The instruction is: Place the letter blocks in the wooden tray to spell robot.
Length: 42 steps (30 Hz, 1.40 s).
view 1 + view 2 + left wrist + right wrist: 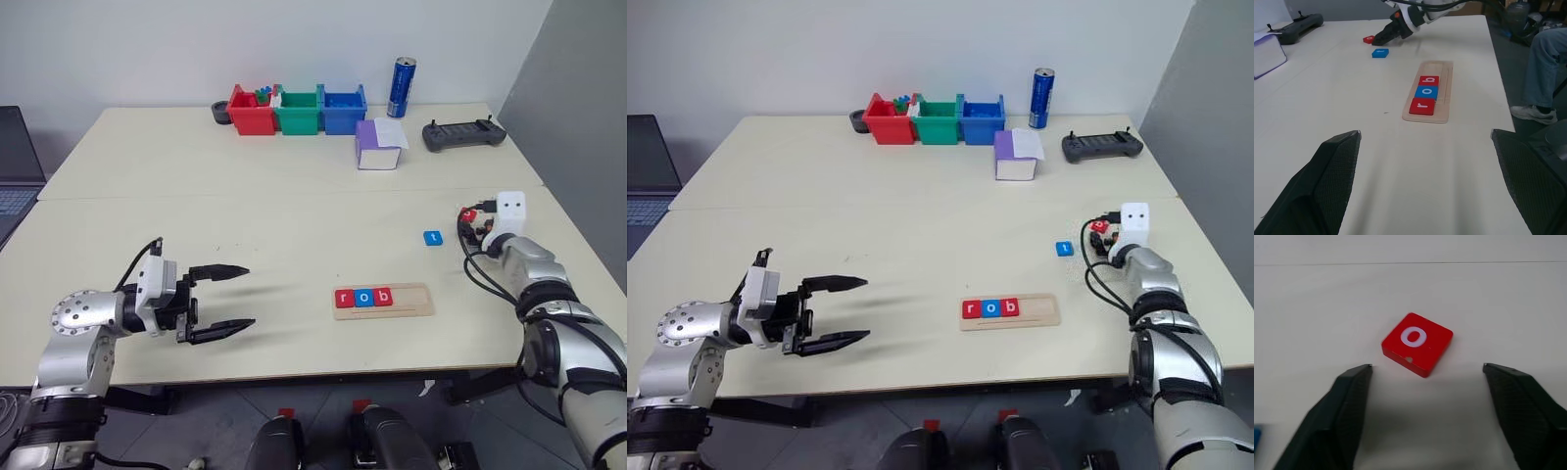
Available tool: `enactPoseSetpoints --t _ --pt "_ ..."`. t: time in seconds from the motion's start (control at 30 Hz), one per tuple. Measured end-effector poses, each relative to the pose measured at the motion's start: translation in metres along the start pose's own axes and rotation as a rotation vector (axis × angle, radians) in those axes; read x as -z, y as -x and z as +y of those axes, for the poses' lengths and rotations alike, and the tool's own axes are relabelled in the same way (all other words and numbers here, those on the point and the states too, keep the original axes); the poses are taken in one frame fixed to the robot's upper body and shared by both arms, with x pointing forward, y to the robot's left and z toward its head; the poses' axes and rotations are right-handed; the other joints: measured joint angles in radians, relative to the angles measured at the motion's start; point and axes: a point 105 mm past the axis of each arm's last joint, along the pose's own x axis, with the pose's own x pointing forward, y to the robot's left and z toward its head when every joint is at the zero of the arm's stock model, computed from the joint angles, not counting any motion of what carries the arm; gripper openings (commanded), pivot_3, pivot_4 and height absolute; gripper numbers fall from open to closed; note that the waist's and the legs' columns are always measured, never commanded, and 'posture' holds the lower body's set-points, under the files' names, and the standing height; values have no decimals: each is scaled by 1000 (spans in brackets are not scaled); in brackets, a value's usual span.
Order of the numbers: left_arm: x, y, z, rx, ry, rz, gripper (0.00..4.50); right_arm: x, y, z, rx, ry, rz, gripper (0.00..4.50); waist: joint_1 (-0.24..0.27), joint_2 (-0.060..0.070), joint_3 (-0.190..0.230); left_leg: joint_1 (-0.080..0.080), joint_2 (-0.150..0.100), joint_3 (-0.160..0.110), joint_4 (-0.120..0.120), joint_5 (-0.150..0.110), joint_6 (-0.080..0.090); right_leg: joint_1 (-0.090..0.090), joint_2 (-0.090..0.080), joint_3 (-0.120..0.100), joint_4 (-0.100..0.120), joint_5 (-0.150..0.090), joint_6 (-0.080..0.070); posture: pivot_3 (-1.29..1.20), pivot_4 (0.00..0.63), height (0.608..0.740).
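Three of five placed, two left to go.

In the wooden tray (383, 301), near centre: r, o, b seated. Still out on the table at right: red o block (1417, 343) just ahead of the wide-spread right gripper (1427, 374), blue t block (433, 238) beside. Left gripper (230, 300) spread wide, empty, near left. Right fingertips hidden behind the wrist from the head views.

Tray (1009, 311) low center w/ r, o, b tiles. Blue t tile (1064, 249) right of center. Left gripper (848, 311) wide open, lower left. Bins (938, 119) up top.
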Motion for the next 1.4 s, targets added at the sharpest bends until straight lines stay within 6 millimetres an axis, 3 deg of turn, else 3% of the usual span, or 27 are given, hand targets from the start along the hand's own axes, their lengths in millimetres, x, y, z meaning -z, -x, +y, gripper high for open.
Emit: enactPoseSetpoints --t 0.33,0.43,0.47,0.6,0.7,0.77,1.17,1.3,1.4 --pt "9 8 -7 -19 36 19 4500 -3 -8 18 126 -33 -45 4494 -6 0 0 0 0 0 -1 0 0 -1 0 1 -1 0 0 0 150 740" --pt "9 11 -7 -32 39 22 4500 -2 -9 23 167 -74 -47 3915 -7 0 0 0 0 0 -1 0 0 -1 0 1 -1 0 0 0 150 740" --pt "9 11 -7 -32 38 22 4500 -2 -10 25 174 -93 -48 3915 -7 0 0 0 0 0 -1 0 0 0 0 1 -1 0 0 0 150 740" --pt "9 11 -7 -33 35 22 4500 -2 -9 23 223 -115 -46 2864 -5 0 0 -1 0 0 -1 0 0 -1 0 1 -1 0 0 0 150 740" --pt "8 11 -7 -30 23 20 4500 -3 -10 22 239 -118 -33 1806 -5 0 0 0 0 0 -1 0 0 -1 0 1 -1 0 0 0 150 740" --pt "8 11 -6 -31 17 19 4500 -4 -10 22 251 -120 -26 1449 -4 0 0 0 0 0 -1 0 0 -1 0 1 -1 0 0 0 150 740" --pt "8 11 -4 -43 19 19 4500 -5 -10 23 249 -94 -22 1453 -4 0 0 -1 0 0 -1 0 0 -1 0 1 -1 0 0 0 150 740" --pt "5 10 -3 -48 9 16 4500 -4 -8 29 164 14 -50 1453 -3 0 0 -1 0 0 -2 0 0 -1 0 1 -1 0 0 0 150 740" --pt "2 8 -2 -44 1 11 4500 3 10 11 132 87 -69 1453 12 0 0 -2 0 0 -4 0 0 -2 0 0 -3 0 0 0 150 740"
